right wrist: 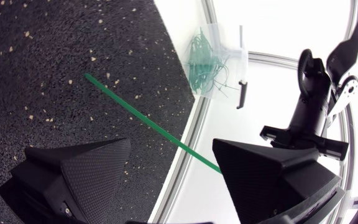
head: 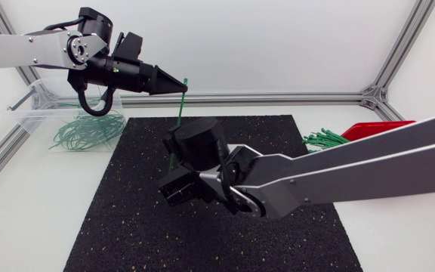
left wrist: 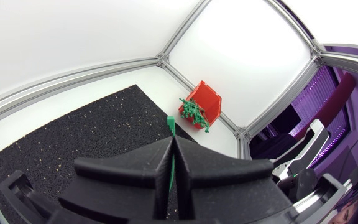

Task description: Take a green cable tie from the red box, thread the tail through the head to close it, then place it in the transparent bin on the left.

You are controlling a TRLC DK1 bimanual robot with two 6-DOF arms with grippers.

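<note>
My left gripper [head: 183,86] is held above the mat's far edge, shut on the upper part of a green cable tie [head: 177,121] that hangs down from it. In the left wrist view the tie [left wrist: 171,124] sticks out ahead of the closed fingertips [left wrist: 166,149]. My right gripper [head: 177,189] is at the tie's lower part and stands open. In the right wrist view the strip [right wrist: 142,118] runs slantwise across the gap between the fingers [right wrist: 86,171]. The red box [head: 376,128] with loose green ties [head: 325,138] is at the right, the transparent bin [head: 40,113] at the far left.
A black speckled mat [head: 202,234] covers the middle of the white table. Several looped green ties [head: 87,132] lie at the bin. An aluminium frame rail [head: 278,98] runs along the table's far side. My right arm [head: 353,170] stretches over the mat's right half.
</note>
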